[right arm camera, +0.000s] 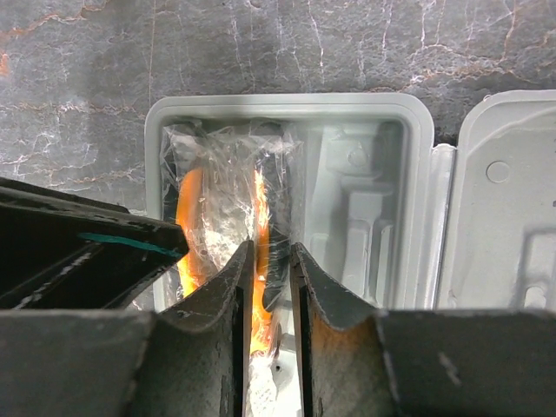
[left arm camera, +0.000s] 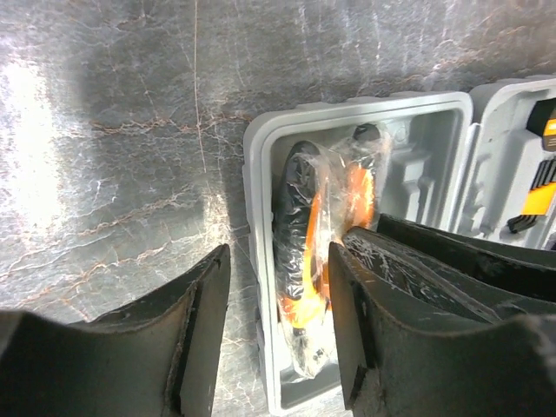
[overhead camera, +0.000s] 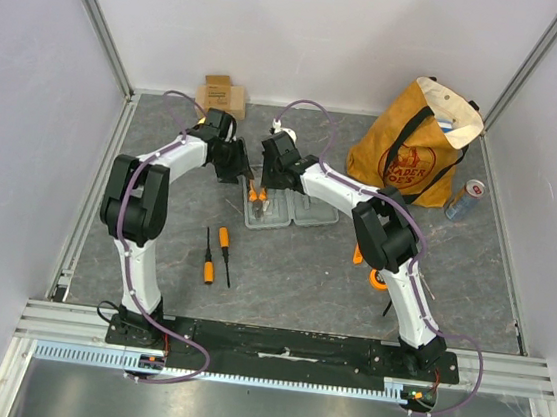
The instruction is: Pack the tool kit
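Closest to the lens, the dark fingers (right arm camera: 221, 330) of the right gripper (right arm camera: 271, 252), set almost together and poised just above a plastic-wrapped tool (right arm camera: 217, 208) with orange and black handles. Beneath, the open grey case (right arm camera: 365, 200): two hinged halves with rounded corners and moulded slots, flat at the middle of the dark stone-patterned table (overhead camera: 299, 291). Tool lying lengthwise in the left half. Left gripper (left arm camera: 278, 261) spread wide and holding nothing, one finger over bare table beside the case's outer wall, the other over the tool. Both arms stretched forward, elbows raised, wrists bent down over the case. Two orange-and-black screwdrivers (overhead camera: 208, 266) loose on the table, nearer the arm bases.
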`<state>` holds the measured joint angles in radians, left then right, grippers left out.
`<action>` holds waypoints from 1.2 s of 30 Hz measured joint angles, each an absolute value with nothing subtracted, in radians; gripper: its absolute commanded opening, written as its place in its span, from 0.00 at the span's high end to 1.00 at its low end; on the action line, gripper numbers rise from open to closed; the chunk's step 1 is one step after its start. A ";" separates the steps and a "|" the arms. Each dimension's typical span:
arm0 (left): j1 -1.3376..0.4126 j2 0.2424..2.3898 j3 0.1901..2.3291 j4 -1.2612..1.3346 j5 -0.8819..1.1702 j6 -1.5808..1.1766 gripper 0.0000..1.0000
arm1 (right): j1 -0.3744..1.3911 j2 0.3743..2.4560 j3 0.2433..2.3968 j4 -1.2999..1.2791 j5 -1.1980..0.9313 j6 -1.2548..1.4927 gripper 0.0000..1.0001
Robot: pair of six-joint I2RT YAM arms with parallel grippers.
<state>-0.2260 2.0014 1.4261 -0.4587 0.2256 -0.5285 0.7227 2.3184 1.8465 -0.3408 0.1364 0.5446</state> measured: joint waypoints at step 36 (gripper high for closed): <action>-0.261 2.056 1.546 -0.611 0.179 -0.486 0.78 | 0.726 2.318 1.847 -0.344 0.134 0.533 0.83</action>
<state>-0.2607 2.0563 1.5455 -0.6113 0.1795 -0.4858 0.7258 2.3184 1.8465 -0.3435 0.1337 0.5335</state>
